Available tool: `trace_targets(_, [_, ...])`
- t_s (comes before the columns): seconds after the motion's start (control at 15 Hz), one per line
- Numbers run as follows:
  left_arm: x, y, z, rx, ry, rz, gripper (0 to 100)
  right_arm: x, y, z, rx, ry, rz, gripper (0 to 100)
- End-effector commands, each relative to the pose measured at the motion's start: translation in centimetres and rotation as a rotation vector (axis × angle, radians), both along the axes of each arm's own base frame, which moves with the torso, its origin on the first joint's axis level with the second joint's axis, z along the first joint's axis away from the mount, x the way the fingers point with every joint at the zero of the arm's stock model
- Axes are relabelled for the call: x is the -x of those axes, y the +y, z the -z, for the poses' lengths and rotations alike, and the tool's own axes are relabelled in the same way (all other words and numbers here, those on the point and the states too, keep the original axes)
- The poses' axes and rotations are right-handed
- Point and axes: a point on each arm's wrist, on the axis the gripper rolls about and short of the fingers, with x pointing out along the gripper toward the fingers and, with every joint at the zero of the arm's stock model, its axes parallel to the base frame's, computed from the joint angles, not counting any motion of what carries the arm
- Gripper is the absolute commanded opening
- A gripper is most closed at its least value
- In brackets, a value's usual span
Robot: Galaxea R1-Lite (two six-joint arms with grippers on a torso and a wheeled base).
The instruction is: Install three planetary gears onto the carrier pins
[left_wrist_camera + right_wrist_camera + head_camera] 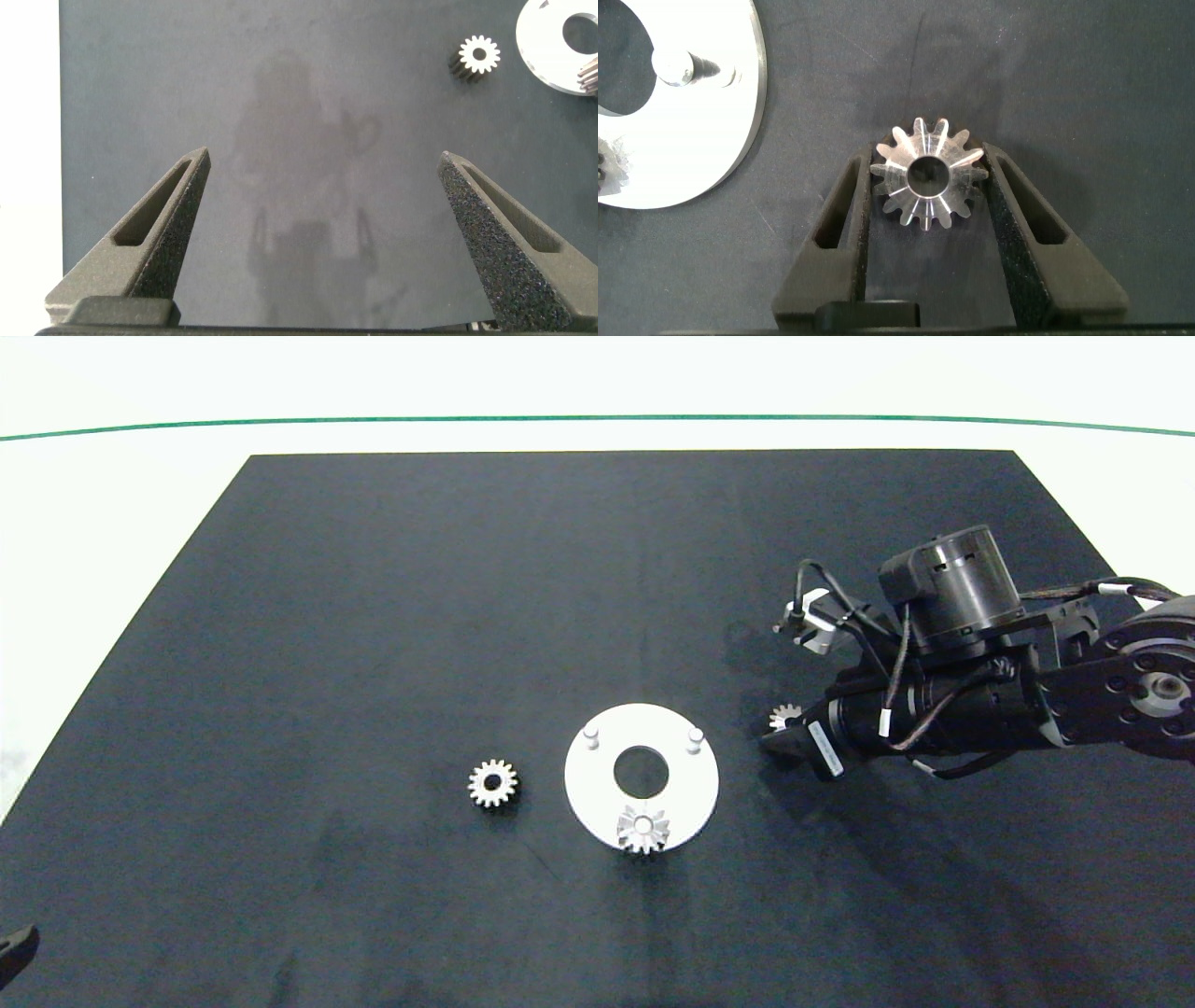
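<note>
One gear [644,829] is seated on the near pin of the white disc [597,798]; the two far pins, left pin [590,736] and right pin [695,735], stand bare. A second gear [492,783] lies flat on the black mat [373,616], just left of the disc and apart from it. The third gear [926,175] sits between the fingers of the right gripper [926,177], just right of the disc; the wrist view shows both fingers pressed against its teeth, bore facing the camera, so it is pinched, though whether it is lifted clear of the mat cannot be confirmed from these views. The left gripper [322,187] is parked at the near left of the mat with fingers spread wide and nothing between them. Judged step in hand: carry the held gear to the right pin, the nearer of the two. To do it well, keep the gear level and the grip across the teeth firm, bring the bore directly above the pin before descending, and lower straight; a tilted gear would likely jam on the pin top. Release only once the gear rests flat on the disc, and approach clear of the seated gear
</note>
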Motion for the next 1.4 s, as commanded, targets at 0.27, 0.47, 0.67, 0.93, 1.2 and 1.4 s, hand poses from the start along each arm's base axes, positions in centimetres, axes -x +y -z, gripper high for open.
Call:
trace_targets(0.27, [0.0,0.0,-0.1,-0.001,-0.001,0.002,100,0.0,0.0,-0.1,-0.001,-0.002,-0.002,1])
trace_targets(0.47, [0.0,0.0,-0.1,-0.001,-0.003,0.001,100,0.2,-0.1,-0.4,-0.005,-0.012,-0.002,1])
trace_targets(0.67, [0.1,0.0,-0.1,-0.001,-0.004,0.002,100,0.3,-0.1,-0.7,-0.009,-0.019,-0.004,1])
trace_targets(0.93, [0.1,0.0,-0.1,0.001,-0.005,0.002,100,0.6,-0.1,-1.3,-0.016,-0.032,-0.008,1])
trace_targets(1.2, [0.2,0.0,-0.2,0.000,-0.010,0.004,100,0.7,-0.2,-1.9,-0.025,-0.050,-0.010,1])
trace_targets(1.4, [0.2,0.0,-0.3,0.000,-0.013,0.001,100,1.2,-0.1,-2.8,-0.033,-0.077,-0.021,1])
